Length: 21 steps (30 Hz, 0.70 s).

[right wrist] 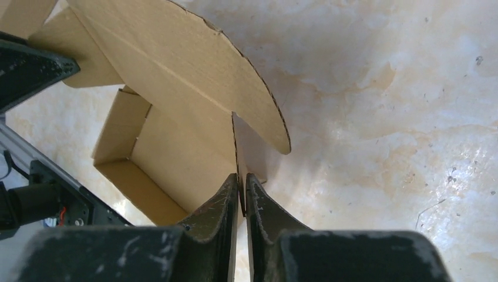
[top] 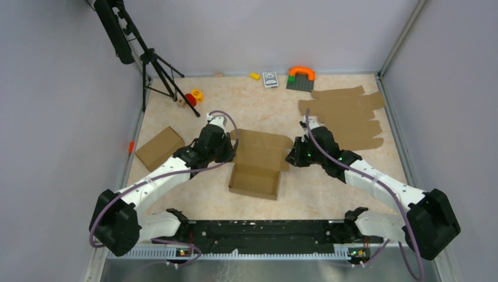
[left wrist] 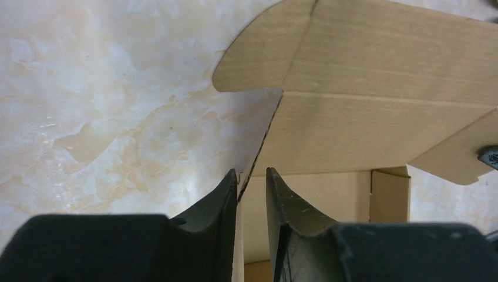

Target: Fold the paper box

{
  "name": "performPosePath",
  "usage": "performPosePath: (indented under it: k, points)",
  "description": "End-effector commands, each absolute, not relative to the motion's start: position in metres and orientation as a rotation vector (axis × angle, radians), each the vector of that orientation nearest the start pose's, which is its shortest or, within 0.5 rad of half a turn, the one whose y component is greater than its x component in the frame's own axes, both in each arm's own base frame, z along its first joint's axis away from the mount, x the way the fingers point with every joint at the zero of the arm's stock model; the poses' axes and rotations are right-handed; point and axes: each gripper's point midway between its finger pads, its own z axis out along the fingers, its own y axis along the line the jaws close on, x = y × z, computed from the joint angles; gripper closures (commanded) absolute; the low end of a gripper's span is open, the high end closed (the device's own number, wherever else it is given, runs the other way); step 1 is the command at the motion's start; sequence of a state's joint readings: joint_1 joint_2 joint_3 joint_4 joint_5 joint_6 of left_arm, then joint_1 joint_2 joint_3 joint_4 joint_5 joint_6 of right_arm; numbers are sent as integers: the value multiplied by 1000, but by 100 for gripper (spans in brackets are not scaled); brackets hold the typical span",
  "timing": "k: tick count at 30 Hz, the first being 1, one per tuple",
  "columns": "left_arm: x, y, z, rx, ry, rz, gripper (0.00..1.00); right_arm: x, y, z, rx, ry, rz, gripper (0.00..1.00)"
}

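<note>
The left end effector [top: 228, 145] sits at the left side wall of the paper box [top: 256, 167]. The box rests in the middle of the bench [top: 329, 194] between the two arms, with its tray end toward the bases and its lid panel lying open beyond, so its long axis runs near to far. The box lies to this end effector's right. Its fingers [left wrist: 217, 217] straddle the wall's edge with a narrow gap, the card against one finger; I cannot tell whether it is clamped. The right end effector [top: 292, 157], equally near, has the box to its left and is pinched tight on the right wall. The coming fold probably depends on both walls staying upright and square.
</note>
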State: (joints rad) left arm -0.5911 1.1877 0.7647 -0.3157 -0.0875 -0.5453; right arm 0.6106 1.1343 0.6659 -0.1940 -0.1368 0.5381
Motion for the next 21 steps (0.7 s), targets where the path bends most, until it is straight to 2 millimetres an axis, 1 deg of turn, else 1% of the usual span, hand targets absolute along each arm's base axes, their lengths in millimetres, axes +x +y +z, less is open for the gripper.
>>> performPosePath:
  k: [1, 5, 8, 9, 11, 15, 20, 21]
  points:
    - [275, -209, 140, 24, 2313, -603, 76, 257, 238, 153, -123, 2245, 804, 92]
    - [271, -217, 141, 39, 2318, -663, 81, 259, 246, 161, -123, 2223, 776, 93]
    - [270, -218, 139, 38, 2325, -666, 84, 259, 253, 167, -129, 2207, 761, 94]
    - [270, -217, 138, 34, 2326, -663, 85, 262, 252, 169, -118, 2197, 735, 95]
    - [269, -215, 138, 29, 2322, -660, 90, 261, 253, 169, -117, 2183, 711, 95]
    - [270, -212, 139, 18, 2295, -652, 93, 269, 247, 167, -77, 2138, 662, 100]
    - [270, -210, 136, 27, 2308, -630, 95, 282, 238, 168, -53, 2093, 574, 100]
    - [273, -206, 135, 13, 2304, -595, 95, 284, 237, 168, -53, 2085, 566, 100]
